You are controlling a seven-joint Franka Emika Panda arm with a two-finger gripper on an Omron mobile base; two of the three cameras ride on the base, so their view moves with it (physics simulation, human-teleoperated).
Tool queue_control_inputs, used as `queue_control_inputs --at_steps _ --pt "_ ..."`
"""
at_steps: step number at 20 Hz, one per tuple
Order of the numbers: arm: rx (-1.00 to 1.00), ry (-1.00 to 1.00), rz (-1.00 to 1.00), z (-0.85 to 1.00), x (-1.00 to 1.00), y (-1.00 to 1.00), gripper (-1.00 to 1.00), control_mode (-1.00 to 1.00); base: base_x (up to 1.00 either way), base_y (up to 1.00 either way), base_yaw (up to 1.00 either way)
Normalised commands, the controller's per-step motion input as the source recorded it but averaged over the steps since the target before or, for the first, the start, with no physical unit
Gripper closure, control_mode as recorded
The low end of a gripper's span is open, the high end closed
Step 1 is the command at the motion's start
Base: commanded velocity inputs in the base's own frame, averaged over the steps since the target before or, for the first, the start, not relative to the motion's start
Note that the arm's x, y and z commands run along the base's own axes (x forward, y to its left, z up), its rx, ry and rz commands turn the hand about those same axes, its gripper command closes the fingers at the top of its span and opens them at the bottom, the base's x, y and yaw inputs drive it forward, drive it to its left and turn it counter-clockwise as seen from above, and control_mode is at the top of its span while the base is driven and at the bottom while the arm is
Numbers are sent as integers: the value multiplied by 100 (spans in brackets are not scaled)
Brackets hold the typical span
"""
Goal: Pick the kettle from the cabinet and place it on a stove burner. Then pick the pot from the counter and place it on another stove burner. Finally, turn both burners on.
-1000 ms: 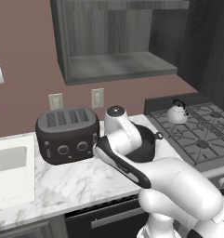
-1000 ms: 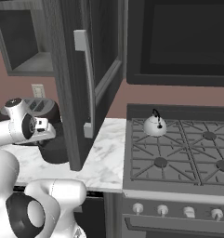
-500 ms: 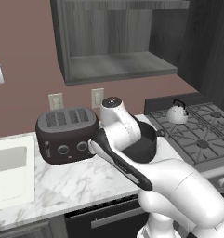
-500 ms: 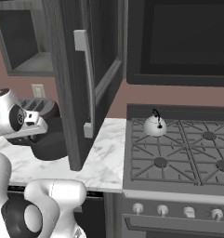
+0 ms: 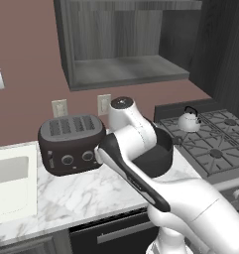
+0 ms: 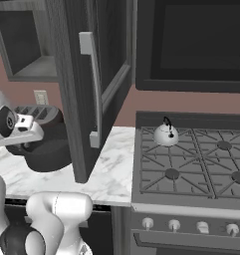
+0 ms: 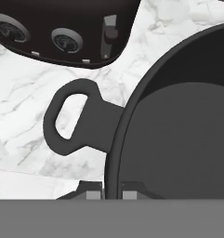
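The gripper sits at the bottom centre of the hand view, its jaws nearly closed and pinching the thin rim of the pot, one tip on either side of the wall. The pot fills the right half of that view, with one loop handle jutting to the left over the marble bench. The toaster lies across the upper left, close to that handle.

In the left base view the pot sits at centre, partly behind the arm, beside the toaster. The kettle already stands on a rear burner at right. In the right base view the kettle is at centre on the stove, the front burner just below it free, and the open cabinet door hangs between pot and stove.

Held by one edge only, the wide pot will probably tilt and may slip from the jaws as it is carried. The swing to the stove could knock the toaster, the door or the kettle.
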Motion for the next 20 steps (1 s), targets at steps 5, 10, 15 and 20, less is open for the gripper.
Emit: queue_control_inputs --at_steps 5,10,15,20 --pt "0 0 0 30 -37 0 100 -100 0 0 0" --pt "0 0 0 26 -36 0 100 -100 0 0 0" --pt "0 0 0 26 -34 0 100 -100 0 0 0" --pt "0 0 0 17 -29 0 100 -100 0 0 0"
